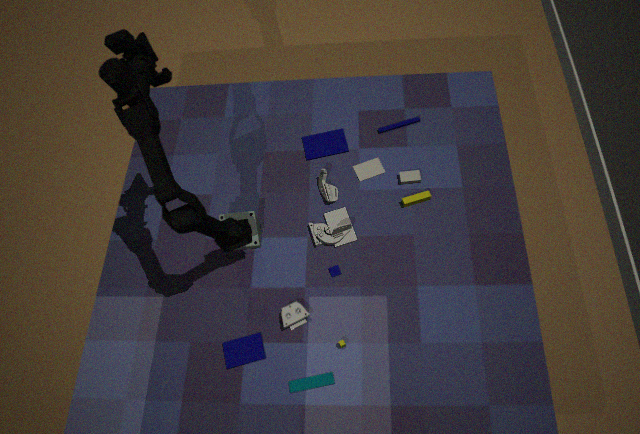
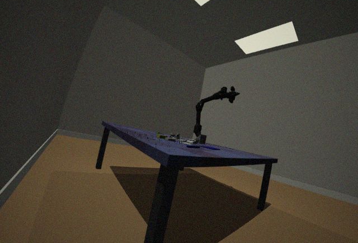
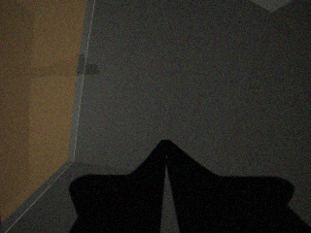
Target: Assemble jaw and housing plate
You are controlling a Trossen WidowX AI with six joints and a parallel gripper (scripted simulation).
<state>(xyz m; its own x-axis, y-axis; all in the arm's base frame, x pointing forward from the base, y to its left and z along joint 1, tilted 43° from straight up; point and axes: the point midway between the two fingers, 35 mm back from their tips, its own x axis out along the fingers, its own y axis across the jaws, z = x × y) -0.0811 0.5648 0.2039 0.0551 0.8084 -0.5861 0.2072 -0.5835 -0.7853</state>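
The job looks to be at its starting state, with one jaw seated and the rest left to do. In the top view, the seated jaw point(image 1: 333, 239) lies over the base point(image 1: 313, 237) near the middle of the desk point(image 1: 439, 315) point(image 2: 219, 161), though the pin beneath it can't be made out. The loose jaw point(image 1: 328, 192) lies just beyond on the far side, apart from the base, so the teeth are not meshed. The free pin is too small to tell apart from the other round details on the base. The housing plate point(image 1: 293, 314) sits off to the near left, well apart from both jaws, so the closing step is also undone. The claw point(image 1: 141, 36) point(image 2: 237, 93) point(image 3: 165, 144) has its fingers together with nothing between them, and the arm point(image 1: 159, 165) point(image 2: 198, 117) holds it high at the far left, away from the parts. What remains, I judge, is to bring the claw back, open it, fetch the loose jaw and mesh it, then lower the plate level onto both stubs and withdraw. Being clear of the work now doesn't count as the final retreat.
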